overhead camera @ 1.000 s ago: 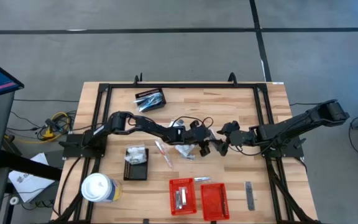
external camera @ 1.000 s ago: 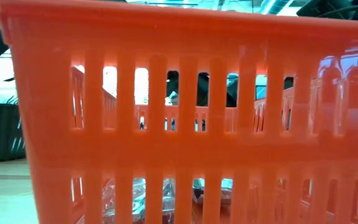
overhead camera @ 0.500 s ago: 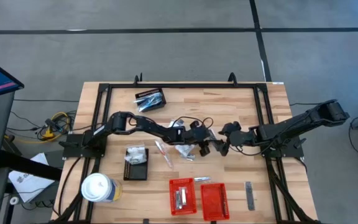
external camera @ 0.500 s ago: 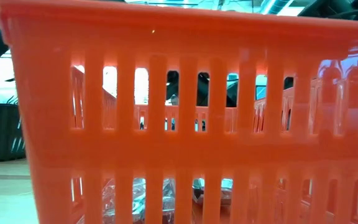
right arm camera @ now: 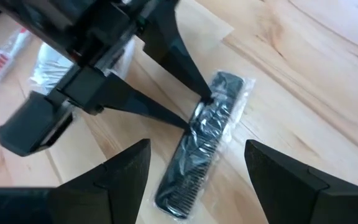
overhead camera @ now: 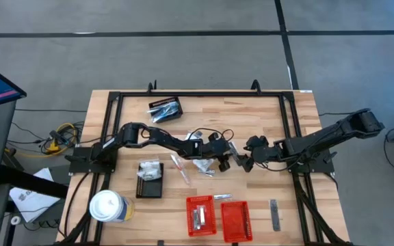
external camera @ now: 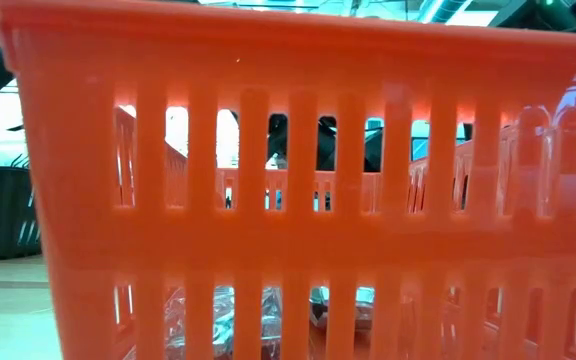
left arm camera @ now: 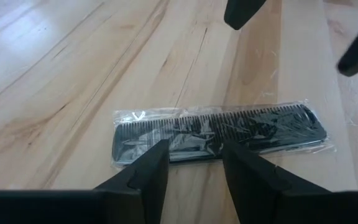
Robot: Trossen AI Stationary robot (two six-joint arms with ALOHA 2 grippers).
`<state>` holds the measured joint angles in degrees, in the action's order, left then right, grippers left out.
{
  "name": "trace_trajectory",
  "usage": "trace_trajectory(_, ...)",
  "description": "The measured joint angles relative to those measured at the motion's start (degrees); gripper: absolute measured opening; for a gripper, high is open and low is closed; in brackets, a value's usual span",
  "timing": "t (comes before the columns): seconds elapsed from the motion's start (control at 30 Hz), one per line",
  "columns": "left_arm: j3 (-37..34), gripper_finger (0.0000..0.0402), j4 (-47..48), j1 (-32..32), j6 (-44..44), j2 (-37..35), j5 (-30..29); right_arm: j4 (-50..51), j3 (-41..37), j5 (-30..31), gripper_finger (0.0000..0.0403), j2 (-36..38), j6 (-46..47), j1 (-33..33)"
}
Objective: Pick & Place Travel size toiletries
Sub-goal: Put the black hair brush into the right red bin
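Observation:
A black comb in a clear wrapper (left arm camera: 219,130) lies flat on the table's middle, also in the right wrist view (right arm camera: 204,143). My left gripper (overhead camera: 226,162) (left arm camera: 194,149) is open, low over the table, with both fingertips at the comb's long edge. My right gripper (overhead camera: 245,164) (right arm camera: 194,152) is open wide and hovers just above the comb, facing the left one. A pinkish tube (overhead camera: 180,168) and silvery sachets (overhead camera: 202,165) lie beside the left gripper. My left gripper has its two open fingertips (right arm camera: 205,99) down at one long edge of the comb's wrapper (right arm camera: 197,118), slanting in from the table's left. They point across the comb, which lies flat on the wood. Whether they touch it, I cannot tell.
Two red baskets (overhead camera: 200,215) (overhead camera: 236,220) stand at the near edge; one fills the low view (external camera: 288,200). A black basket (overhead camera: 165,109) sits far, another (overhead camera: 149,180) on the left. A white lidded cup (overhead camera: 108,206) is near left, a grey stick (overhead camera: 274,214) near right.
My right gripper has drawn back slightly toward the table's right edge. The left gripper and the comb have stayed where they were.

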<state>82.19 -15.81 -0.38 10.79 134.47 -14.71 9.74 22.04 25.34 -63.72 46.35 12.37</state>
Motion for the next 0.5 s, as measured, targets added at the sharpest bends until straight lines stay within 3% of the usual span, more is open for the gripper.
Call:
trace_trajectory(0.37,-0.1,0.0145,0.0,-0.3,0.0,0.1,-0.1,0.1,0.0,0.0,0.0255,-1.4,3.9,-0.7)
trace_trajectory(0.5,-0.2,0.0145,0.0,-0.6,0.0,0.1,-0.3,-0.4,0.0,-4.2,0.0255,-5.5,7.3,-2.9)
